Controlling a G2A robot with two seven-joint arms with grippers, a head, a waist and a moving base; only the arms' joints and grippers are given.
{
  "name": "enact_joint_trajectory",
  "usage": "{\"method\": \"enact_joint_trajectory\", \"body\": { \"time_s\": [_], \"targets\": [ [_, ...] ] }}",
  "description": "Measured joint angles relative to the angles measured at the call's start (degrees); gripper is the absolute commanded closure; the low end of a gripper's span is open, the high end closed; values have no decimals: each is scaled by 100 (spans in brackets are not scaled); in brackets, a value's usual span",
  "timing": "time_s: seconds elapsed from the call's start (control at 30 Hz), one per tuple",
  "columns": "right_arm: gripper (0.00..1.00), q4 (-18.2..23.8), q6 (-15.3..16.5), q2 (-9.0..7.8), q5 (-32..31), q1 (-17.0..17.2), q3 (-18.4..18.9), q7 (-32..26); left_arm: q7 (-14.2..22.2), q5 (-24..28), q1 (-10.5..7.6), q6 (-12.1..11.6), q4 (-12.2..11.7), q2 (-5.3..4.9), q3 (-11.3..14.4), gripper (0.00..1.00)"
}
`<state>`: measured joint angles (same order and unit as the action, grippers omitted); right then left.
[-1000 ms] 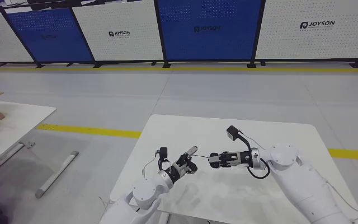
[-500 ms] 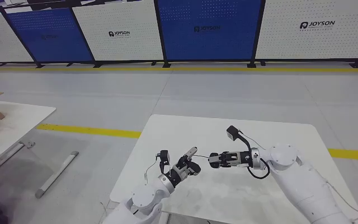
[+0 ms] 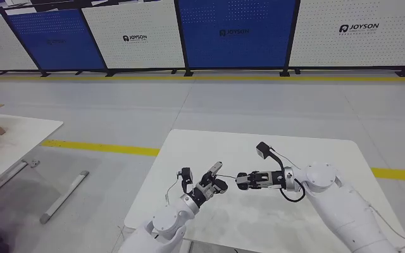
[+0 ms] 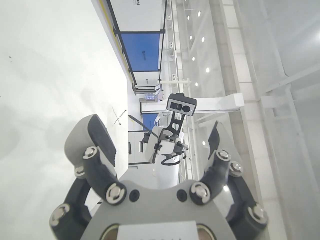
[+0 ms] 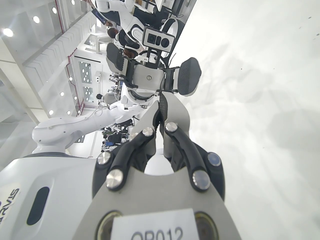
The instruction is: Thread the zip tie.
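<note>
Right wrist view has the fingers of the right gripper [image 5: 160, 103] pressed flat together, pad against pad. Whatever they pinch is too thin to make out there. Facing them, just beyond their tips, the left gripper [image 5: 153, 68] has its fingers spread wide with nothing between the pads, and the left wrist view bears this out.

In the top view, at the lower centre of the frame, a thin dark strand that I take to be the zip tie [image 3: 229, 178] runs leftward from the right fingertips. It reaches the gap between the left gripper's fingers and is held above the white desk [image 3: 316, 152]. I cannot tell which end is the head.

By my reading, the step in hand is taking the free end: one side has the tie and the other is posed to receive it. The next move calls for the left fingers to close squarely on the strand without knocking it aside, since it looks slender and likely to flex. After that the tail has to be bent round and lined up with the slot in the head, which wants fine alignment of both grippers.
</note>
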<state>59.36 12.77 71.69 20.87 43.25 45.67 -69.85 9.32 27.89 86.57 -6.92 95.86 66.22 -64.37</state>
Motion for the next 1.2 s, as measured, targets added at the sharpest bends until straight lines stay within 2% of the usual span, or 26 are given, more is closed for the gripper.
{"method": "enact_joint_trajectory", "body": {
  "time_s": [0.07, 0.1, 0.2, 0.23, 0.53, 0.8, 0.97, 1.1, 1.2],
  "targets": [
    [100, 0, 0, 0, 0, 0, 0, 0, 35, -19, -19, -30, -52, 7, 17, 51],
    [100, 0, 0, 0, 0, 0, 0, 0, 48, -24, -23, -44, -64, 11, 27, 57],
    [100, 0, 0, 0, 0, 0, 0, 0, 94, -33, -32, -80, -78, 21, 54, 60],
    [100, 0, 0, 0, 0, 0, 0, 0, 138, -14, -33, -78, -76, 24, 63, 66],
    [100, 0, 0, 0, 0, 0, 0, 0, 564, 33, 77, -115, 59, -9, -65, 77],
    [100, 0, 0, 0, 0, 0, 0, 0, 555, -57, 141, -52, 124, -18, -115, 73],
    [100, 0, 0, 0, 0, 0, 0, 0, 449, -82, 42, 58, 23, 12, -25, 76],
    [100, 0, 0, 0, 0, 0, 0, 0, 438, -13, -41, 103, -61, 33, 14, 85],
    [100, 0, 0, 0, 0, 0, 0, 0, 457, 16, -61, 101, -81, 39, 16, 84]
  ]
}}
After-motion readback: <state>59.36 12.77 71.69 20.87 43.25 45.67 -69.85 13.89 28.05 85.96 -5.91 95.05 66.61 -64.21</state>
